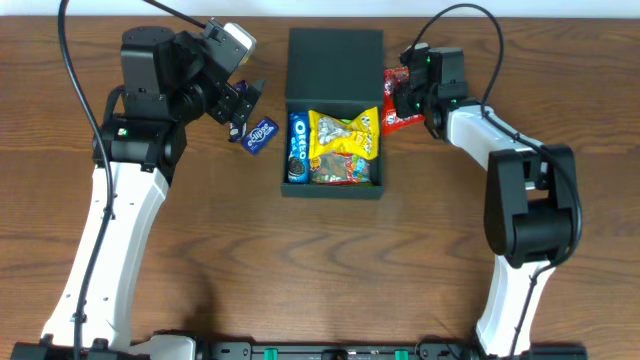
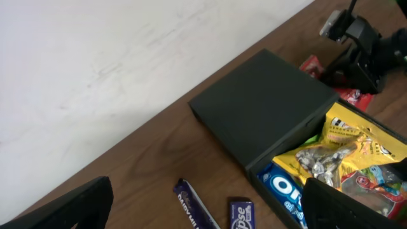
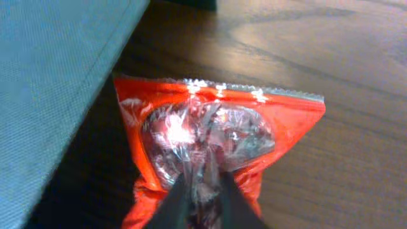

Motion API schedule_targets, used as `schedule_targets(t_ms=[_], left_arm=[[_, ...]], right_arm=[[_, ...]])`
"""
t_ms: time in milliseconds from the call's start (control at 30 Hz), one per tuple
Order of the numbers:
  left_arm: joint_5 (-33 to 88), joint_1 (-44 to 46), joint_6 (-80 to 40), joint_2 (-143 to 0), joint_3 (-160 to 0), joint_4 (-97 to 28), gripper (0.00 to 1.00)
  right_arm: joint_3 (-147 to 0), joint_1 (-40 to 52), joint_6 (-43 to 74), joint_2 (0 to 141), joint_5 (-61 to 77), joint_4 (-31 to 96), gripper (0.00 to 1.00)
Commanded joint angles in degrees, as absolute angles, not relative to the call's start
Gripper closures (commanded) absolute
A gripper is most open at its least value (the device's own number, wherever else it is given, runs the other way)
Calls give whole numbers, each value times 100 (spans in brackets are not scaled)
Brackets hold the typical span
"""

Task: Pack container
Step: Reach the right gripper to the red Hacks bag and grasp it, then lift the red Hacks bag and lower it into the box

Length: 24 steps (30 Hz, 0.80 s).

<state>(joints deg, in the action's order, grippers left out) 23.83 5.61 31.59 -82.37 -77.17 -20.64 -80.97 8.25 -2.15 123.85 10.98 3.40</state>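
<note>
One loading step: we hold the red packet (image 3: pixel 216 127) in the closed right tool (image 3: pixel 202 191) beside the container (image 1: pixel 335 60); next, lift it inside. Left tool (image 1: pixel 244 108) gapes empty.

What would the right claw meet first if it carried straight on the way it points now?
The red snack packet: it lies at the tips of the right claw, which seems to pinch it. The container wall sits off to one side.
</note>
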Motion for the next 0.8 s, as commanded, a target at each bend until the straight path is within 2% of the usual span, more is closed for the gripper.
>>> schedule_targets(t_ms=[0,267,533,767], left_arm=[[2447,521,3218,-8221,-7754,-2071,5],[2447,521,3218,-8221,-7754,-2012,5],[2447,521,3218,-8221,-7754,-1942,5],[2445,521,3218,-8221,-7754,-1876,5]], right_arm=[[-7950,854,-215,12615,1050,681,99],[-7950,794,-215,12363,982,773,99],[-7950,705,-292,11336,123,751,99],[-7950,794,-436,10536,113,749,99]])
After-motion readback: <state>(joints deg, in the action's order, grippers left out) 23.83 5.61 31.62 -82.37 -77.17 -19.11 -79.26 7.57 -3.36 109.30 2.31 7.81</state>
